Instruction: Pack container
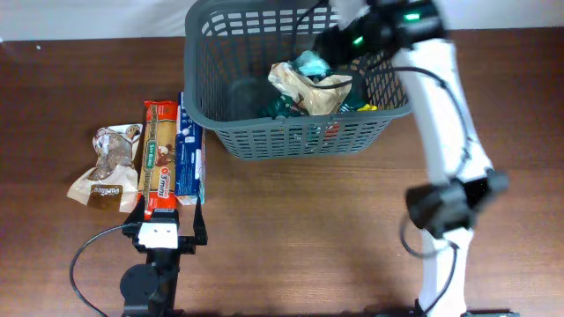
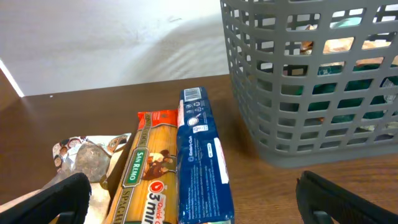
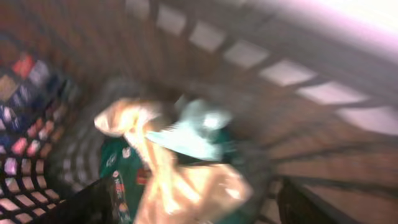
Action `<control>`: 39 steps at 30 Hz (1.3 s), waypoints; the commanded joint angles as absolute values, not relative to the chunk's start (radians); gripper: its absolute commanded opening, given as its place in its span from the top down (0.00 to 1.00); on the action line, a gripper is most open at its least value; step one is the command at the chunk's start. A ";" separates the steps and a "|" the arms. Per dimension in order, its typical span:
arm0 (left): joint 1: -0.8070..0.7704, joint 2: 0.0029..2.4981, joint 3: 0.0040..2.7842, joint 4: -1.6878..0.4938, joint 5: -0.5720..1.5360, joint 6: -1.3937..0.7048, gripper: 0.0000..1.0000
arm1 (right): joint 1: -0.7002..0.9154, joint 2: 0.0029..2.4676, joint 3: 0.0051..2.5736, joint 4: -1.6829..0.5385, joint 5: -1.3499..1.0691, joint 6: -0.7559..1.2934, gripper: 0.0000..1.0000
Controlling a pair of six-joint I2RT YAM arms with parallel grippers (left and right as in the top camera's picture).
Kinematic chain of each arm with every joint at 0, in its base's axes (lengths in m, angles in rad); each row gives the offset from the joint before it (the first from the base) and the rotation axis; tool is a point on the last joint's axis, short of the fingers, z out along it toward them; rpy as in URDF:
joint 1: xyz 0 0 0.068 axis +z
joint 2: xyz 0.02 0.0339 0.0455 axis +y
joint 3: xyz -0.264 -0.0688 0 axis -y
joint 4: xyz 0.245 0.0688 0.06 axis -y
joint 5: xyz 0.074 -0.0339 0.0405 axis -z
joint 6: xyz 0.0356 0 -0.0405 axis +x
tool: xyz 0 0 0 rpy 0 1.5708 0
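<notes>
Our left gripper [image 1: 167,220], seen from overhead, sits spread open at the near edge by the spaghetti [image 1: 159,158] and a blue packet [image 1: 189,150], while our right gripper [image 1: 328,46] hangs inside the container [image 1: 291,141] at the far middle of the table [image 1: 308,220], over a tan bag [image 1: 310,88]. On the left wrist view we see the container [image 2: 298,93] standing right of the blue packet [image 2: 202,162], apart from it. On the blurred right wrist view our fingers [image 3: 87,202] stand apart and empty above the tan bag [image 3: 186,186].

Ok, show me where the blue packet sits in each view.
Overhead: the blue packet lies left of centre, between the spaghetti packet and the container.
Left wrist: bottom centre, just right of the spaghetti packet.
Right wrist: not in it.
Shared landmark: the container's lattice wall, upper right in the left wrist view and blurred across the right wrist view.
</notes>
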State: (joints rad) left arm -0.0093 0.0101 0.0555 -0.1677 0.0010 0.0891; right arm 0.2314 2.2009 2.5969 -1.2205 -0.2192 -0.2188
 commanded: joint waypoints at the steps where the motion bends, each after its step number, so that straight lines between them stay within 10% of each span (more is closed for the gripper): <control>1: -0.010 0.005 0.048 -0.165 0.012 0.102 0.01 | 0.146 1.996 2.655 -1.230 -0.137 -0.219 0.16; 15: -0.010 0.005 0.048 -0.165 0.012 0.102 0.01 | -0.413 1.918 2.482 -1.425 -0.220 0.047 0.07; 30: -0.010 0.043 0.148 -0.172 -0.187 -0.036 0.01 | -0.465 1.925 1.787 -1.338 -0.281 0.054 0.01; 39: 0.035 0.705 0.682 -0.511 -0.236 -0.120 0.01 | -0.465 1.925 1.758 -1.327 -0.281 0.054 0.01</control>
